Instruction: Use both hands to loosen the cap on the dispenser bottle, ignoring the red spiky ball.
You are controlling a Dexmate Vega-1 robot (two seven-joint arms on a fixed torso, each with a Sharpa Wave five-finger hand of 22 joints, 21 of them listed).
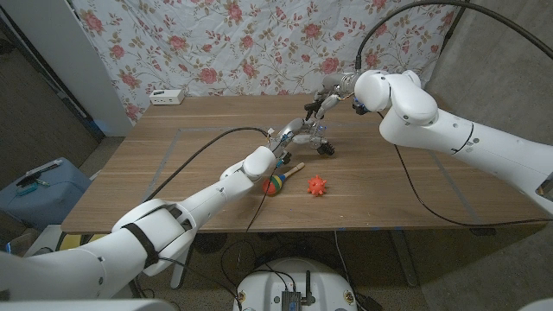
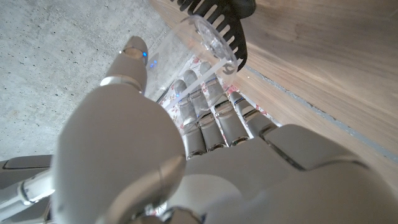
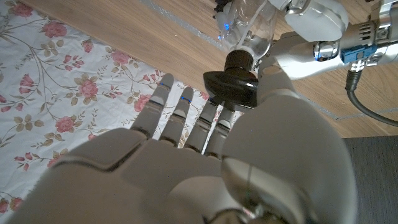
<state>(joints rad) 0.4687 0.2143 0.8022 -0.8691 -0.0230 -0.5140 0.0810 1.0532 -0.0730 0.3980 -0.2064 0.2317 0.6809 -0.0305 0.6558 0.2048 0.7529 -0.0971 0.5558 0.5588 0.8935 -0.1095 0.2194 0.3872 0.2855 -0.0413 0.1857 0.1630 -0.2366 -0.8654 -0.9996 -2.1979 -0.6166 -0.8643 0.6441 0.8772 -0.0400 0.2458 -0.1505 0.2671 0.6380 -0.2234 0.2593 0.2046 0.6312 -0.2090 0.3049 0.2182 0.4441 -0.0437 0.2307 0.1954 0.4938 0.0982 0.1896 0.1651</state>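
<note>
Centrally, the left hand [image 1: 282, 138] grasps the clear plastic dispenser bottle [image 3: 249, 28], fingers [image 2: 208, 115] wrapped round its body and the bottle lifted above the wooden table [image 1: 190, 147], near the table's middle; the left wrist view looks along those fingers to the bottle's transparent base. Opposite, the right hand [image 1: 327, 95] meets the bottle's other end: the right wrist view shows its thumb against the black pump cap [image 3: 231, 84] with the remaining fingers [image 3: 186, 121] extended and spread, so whether the cap is truly pinched cannot be told. By judgement, the step in hand is the two-handed engagement of the cap, the body being steadied while the cap end is approached; loosening appears not yet accomplished, since the cap sits fully on the neck. Next, the right hand would need to close on the cap and twist it about the bottle's axis while the left resists the turn; a weak hold on the smooth plastic could let the body spin instead. No contents are discernible within the bottle, which looks empty or nearly so. On the table below lie the red spiky ball [image 1: 317, 186], to be ignored, and a multicoloured striped ball with a wooden handle [image 1: 278, 182], just beside the left forearm.
</note>
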